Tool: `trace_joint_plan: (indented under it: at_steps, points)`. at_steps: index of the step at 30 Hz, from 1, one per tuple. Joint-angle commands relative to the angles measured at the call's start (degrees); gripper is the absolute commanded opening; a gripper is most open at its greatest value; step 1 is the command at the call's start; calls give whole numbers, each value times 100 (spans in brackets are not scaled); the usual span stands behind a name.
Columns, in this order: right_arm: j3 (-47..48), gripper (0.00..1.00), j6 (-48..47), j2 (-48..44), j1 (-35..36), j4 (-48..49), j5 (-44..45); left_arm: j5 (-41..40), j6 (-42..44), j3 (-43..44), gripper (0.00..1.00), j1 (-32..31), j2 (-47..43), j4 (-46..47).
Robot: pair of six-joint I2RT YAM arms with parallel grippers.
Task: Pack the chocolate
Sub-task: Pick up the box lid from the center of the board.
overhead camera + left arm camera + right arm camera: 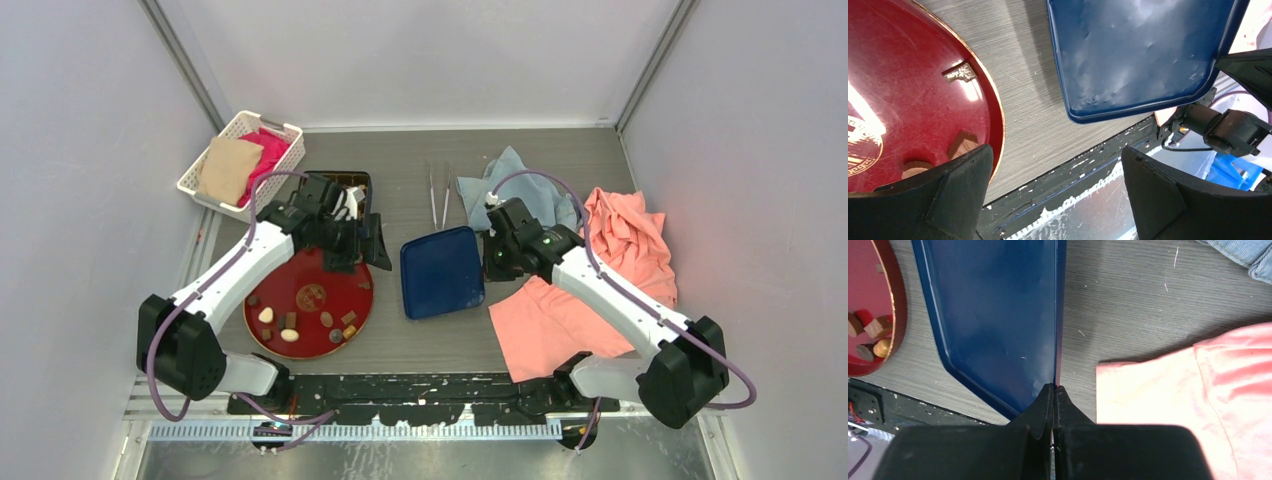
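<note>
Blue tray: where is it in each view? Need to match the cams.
Top external: blue tray at centre, between the arms.
Left wrist: upper right.
Right wrist: upper left to centre, right rim pinched in the right pincer.
Shared landmark: red plate, left of the tray in every view.

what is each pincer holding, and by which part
Right pincer pinches the blue tray by the rim nearest it; left pincer is open, holding nothing.

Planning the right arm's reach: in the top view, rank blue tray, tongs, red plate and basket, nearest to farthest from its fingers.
1. Blue tray, held at its edge.
2. Tongs, back left.
3. Red plate, left.
4. Basket, far back left.
</note>
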Motion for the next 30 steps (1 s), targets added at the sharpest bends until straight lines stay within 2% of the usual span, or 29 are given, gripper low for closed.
trace_joint_plan:
  at_steps: [1,7,18,23,30]
  points:
    - [186,1,223,-325,14,307,-66,499,40,-110,100,25,-124,287]
    - [134,1,417,-672,12,494,-49,1527,-354,-680,100,365,-427,1035]
    - [-96,1,800,-988,13,1144,-446,2165,-279,-1021,99,524,-396,1265]
    - [-275,1,913,-1272,13,1633,-774,2958,-163,-1153,99,842,-488,1331]
    - [-334,1,982,-1306,5,1781,-904,3814,-306,-1387,98,1044,-486,1685]
